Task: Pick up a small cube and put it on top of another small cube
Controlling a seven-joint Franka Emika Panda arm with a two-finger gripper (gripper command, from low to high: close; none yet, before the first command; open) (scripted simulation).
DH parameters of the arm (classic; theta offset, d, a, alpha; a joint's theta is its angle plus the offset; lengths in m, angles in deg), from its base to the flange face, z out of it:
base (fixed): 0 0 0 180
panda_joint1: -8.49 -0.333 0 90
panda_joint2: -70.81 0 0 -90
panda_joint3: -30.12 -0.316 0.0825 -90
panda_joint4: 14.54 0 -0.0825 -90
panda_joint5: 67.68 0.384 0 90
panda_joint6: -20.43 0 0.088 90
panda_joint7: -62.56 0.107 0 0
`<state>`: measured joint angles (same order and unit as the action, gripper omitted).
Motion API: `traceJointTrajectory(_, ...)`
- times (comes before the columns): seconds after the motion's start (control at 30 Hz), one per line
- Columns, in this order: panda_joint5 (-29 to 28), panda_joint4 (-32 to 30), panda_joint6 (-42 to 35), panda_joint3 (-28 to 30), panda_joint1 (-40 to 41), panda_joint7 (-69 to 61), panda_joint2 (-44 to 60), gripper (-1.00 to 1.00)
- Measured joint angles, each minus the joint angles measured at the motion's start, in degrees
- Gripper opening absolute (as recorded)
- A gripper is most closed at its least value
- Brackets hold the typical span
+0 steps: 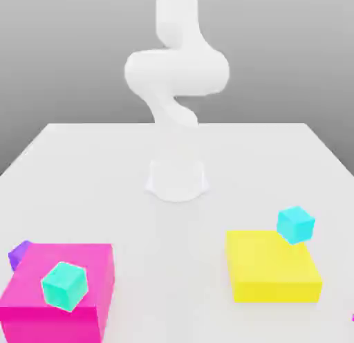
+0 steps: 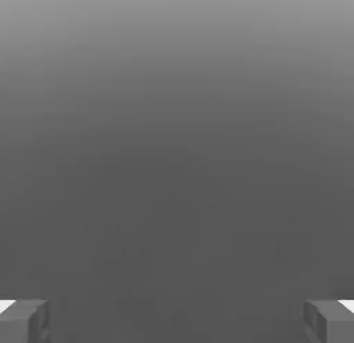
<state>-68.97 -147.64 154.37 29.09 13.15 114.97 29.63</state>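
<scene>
Violet-purple and glossy, the small cube (image 1: pixel 21 253) is sitting at the near left of the white table (image 1: pixel 83 169) in the exterior view, half hidden behind the far left corner of the big magenta block (image 1: pixel 66 314). A small teal-green cube (image 1: pixel 65 285) is resting on top of that magenta block, and a small cyan cube (image 1: pixel 296 224) is perching at the far right corner of the yellow block (image 1: pixel 273 267) on the near right.

In the hand view, the gripper (image 2: pixel 177 321) is showing both fingertips (image 2: pixel 24 319) at opposite edges of the picture, so the jaws are standing wide with nothing between them, facing plain grey ground.

The white arm (image 1: pixel 176 72) is rising from its base at the table's middle, well apart from the violet cube, which is lying nearer the camera and off to the exterior view's left. The cube has no long axis to favour. The magenta wall just beside it is probably crowding one side, so closing across the faces running away from that block looks safer. Open table is lying to the cube's far side, and the left edge is near.
</scene>
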Motion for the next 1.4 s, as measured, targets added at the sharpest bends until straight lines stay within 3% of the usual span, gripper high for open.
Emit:
traceJointTrajectory(0.33,-5.46,-5.29,8.66,-1.86,17.0,26.72,18.91,0.0)
traceJointTrajectory(0.63,-7.76,-9.99,16.38,1.74,27.4,48.58,35.48,0.0)
traceJointTrajectory(0.77,-5.35,-12.17,20.06,3.83,32.2,55.83,42.64,0.0)
traceJointTrajectory(0.9,0.66,-14.36,23.72,4.78,34.88,60.47,49.63,0.0)
traceJointTrajectory(1.1,4.95,-13.07,32.79,3.28,37.11,60.22,61.72,0.0)
traceJointTrajectory(1.13,5.09,-12.82,33.85,3.12,37.24,60.11,63.06,-1.0)
traceJointTrajectory(1.4,4.99,-13.11,32.8,3.17,37.25,60.26,61.58,-1.0)
